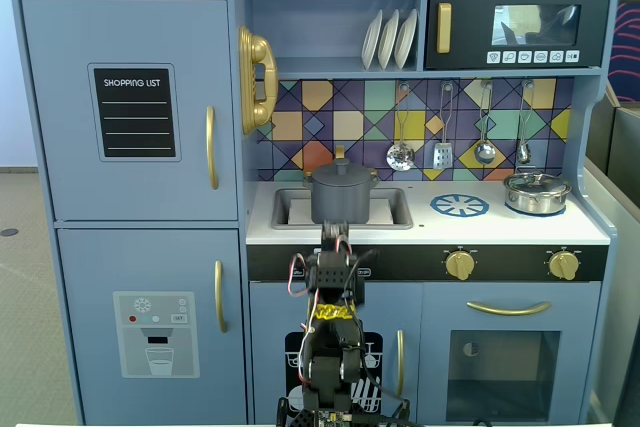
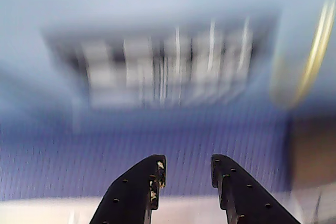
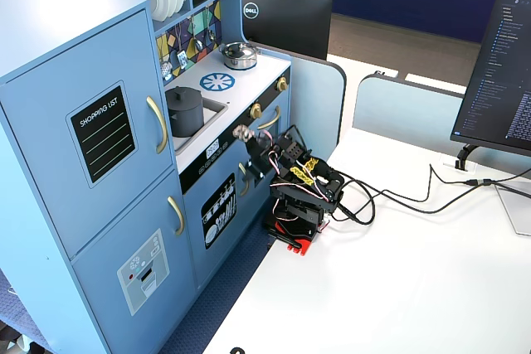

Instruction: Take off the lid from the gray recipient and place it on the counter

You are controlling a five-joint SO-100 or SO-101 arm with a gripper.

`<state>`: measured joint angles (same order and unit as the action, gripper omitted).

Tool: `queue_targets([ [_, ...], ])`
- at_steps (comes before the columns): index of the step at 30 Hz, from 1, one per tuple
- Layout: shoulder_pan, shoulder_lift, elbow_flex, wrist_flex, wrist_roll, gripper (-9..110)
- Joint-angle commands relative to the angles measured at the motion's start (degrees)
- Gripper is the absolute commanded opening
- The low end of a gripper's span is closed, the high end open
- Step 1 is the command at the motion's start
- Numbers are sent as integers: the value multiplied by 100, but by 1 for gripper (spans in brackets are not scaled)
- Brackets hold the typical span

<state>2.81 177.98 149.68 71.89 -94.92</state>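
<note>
The gray recipient (image 1: 341,203) stands in the recessed sink of the white counter (image 1: 500,228), also in the other fixed view (image 3: 184,115). Its dark gray lid (image 1: 341,171) with a small knob sits on top of it (image 3: 182,94). My gripper (image 3: 243,133) is raised in front of the black knob strip at the counter's front edge, below and apart from the pot; it appears in line under the pot in a fixed view (image 1: 333,237). The blurred wrist view shows my gripper (image 2: 188,163) open and empty over the blue cabinet front.
A shiny silver pot (image 1: 537,192) stands at the counter's right end beside the blue burner ring (image 1: 459,205). Gold knobs (image 1: 460,264) line the front strip. The arm's base (image 3: 292,230) sits on a white table with cables (image 3: 398,198) and a monitor (image 3: 498,80).
</note>
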Motion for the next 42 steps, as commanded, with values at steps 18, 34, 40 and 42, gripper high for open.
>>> queue_targets([
  [18,-211,-1696,-2276,-4799,79,3],
  [34,220,-2971,-2408,-6223,325,24],
  [40,158,-3401,-2540,-6548,220,24],
  [42,193,-3595,-2602,-6732,220,24],
])
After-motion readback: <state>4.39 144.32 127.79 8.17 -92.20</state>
